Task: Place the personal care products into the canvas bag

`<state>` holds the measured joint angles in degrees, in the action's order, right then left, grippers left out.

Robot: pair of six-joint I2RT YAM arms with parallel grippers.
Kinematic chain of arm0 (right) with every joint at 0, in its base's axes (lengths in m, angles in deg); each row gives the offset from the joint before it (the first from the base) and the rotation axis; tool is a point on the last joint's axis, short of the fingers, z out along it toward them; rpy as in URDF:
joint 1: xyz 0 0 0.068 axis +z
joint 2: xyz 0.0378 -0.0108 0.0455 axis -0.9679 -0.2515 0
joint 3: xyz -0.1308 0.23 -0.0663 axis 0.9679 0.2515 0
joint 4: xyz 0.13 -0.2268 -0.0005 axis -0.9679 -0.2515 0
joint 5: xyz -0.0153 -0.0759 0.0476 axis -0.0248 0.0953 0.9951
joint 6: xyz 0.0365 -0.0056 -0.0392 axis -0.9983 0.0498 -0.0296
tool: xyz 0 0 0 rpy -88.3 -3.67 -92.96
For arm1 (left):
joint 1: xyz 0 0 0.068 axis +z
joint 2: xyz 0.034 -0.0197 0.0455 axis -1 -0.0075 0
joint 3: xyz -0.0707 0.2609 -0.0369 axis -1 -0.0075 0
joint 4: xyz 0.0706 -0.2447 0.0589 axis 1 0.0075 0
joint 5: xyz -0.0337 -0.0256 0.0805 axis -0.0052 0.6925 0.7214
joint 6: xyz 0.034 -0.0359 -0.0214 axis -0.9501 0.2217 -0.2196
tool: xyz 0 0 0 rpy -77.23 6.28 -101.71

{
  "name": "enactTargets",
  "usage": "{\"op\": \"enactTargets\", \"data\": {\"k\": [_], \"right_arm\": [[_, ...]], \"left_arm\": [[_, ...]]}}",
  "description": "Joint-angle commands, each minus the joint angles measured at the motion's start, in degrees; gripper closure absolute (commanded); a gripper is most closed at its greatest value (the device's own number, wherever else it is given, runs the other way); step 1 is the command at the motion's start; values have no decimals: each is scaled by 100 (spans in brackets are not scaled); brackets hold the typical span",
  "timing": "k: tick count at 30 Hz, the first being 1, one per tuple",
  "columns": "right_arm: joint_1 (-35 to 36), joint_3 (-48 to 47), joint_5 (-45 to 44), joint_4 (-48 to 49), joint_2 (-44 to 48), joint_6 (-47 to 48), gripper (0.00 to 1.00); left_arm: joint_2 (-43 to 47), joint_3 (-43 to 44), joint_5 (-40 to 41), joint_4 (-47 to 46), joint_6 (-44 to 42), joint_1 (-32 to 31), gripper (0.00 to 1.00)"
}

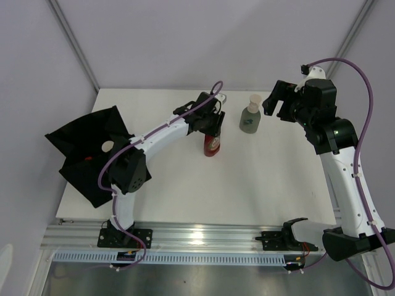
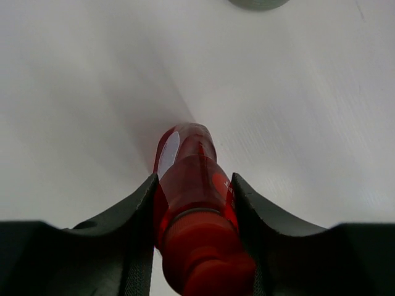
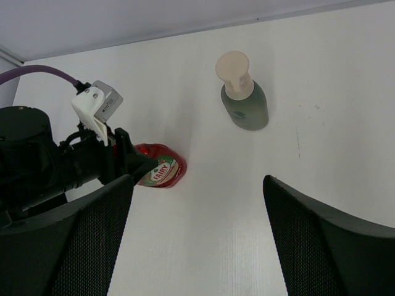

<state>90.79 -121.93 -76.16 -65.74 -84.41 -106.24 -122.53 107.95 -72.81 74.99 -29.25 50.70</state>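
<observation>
With the left jaws clamped near the top of the red bottle at upper centre, it may swivel and slip on the way to the floppy bag at left; the right jaws hang open, empty.

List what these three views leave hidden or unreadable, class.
1. Top view: the cap of the red bottle, covered by the left claw.
2. Left wrist view: the grey bottle, cut off by the top edge.
3. Top view: the inside of the black bag, hidden by its own folds.
</observation>
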Motion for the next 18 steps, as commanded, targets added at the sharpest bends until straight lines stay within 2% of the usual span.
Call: {"op": "enactTargets", "data": {"k": [1,6,15,18], "right_arm": [[-33,26,-30,69,-27,12,10],[-41,-79,216,165,-159,-138,10],[-41,-106,655,271,-291,-498,11],[-41,52,744,289,-247,-647,11]], "left_arm": [[208,528,516,345,163,-15,100],[673,801,912,839,401,-15,100],[1473,2881,2298,2271,208,37,100],[1904,3051,2564,2141,137,230,100]]}}
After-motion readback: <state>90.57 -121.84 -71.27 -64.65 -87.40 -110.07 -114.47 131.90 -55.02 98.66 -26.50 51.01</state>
